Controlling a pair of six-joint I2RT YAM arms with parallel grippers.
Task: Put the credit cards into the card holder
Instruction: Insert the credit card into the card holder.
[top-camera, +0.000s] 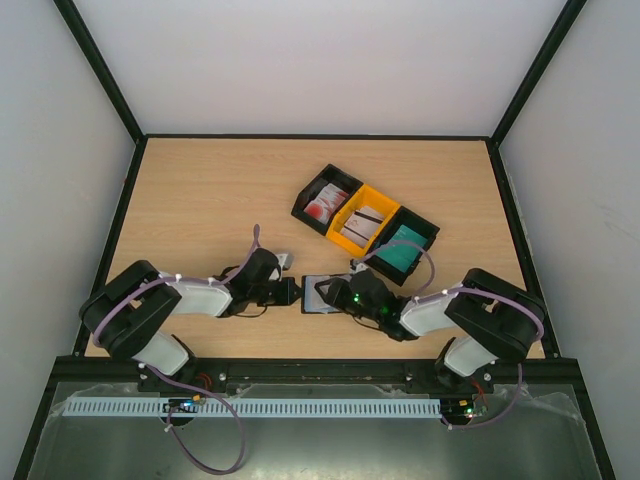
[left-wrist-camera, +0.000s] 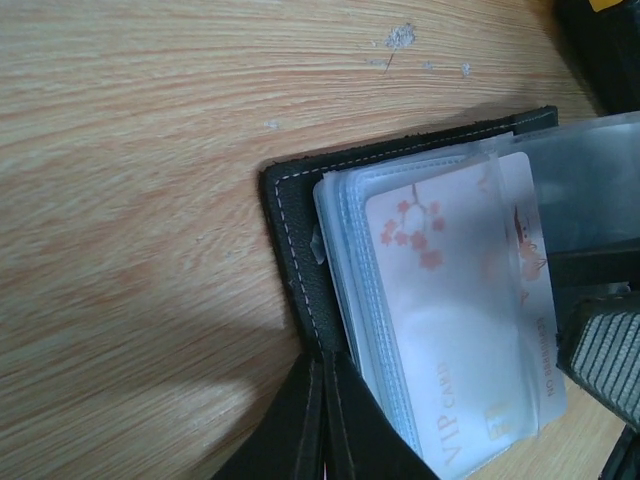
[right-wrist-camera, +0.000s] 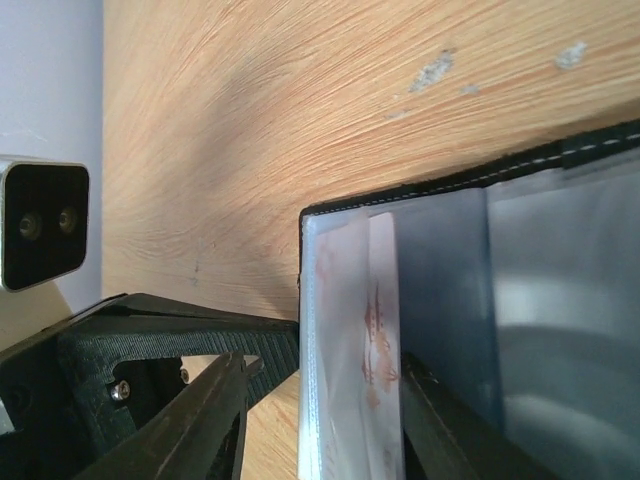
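The card holder (top-camera: 322, 295) lies open on the table between my two grippers, black cover down and clear sleeves up. In the left wrist view its stitched black edge (left-wrist-camera: 300, 250) frames the sleeves, and a white credit card with red blossoms and "VIP CARD" (left-wrist-camera: 460, 330) sits in the top sleeve. My left gripper (left-wrist-camera: 330, 440) is shut on the holder's black edge. My right gripper (right-wrist-camera: 325, 372) is open and straddles the sleeves and the card (right-wrist-camera: 375, 330). Its right finger is against them and its left finger (right-wrist-camera: 205, 410) stands apart. More cards lie in the trays.
Three joined trays stand diagonally behind the holder: a black one (top-camera: 312, 193) with red-blotched cards, a yellow one (top-camera: 375, 195) with pale cards, and a black one (top-camera: 425, 228) with a teal card (top-camera: 400, 252). Black frame rails border the table.
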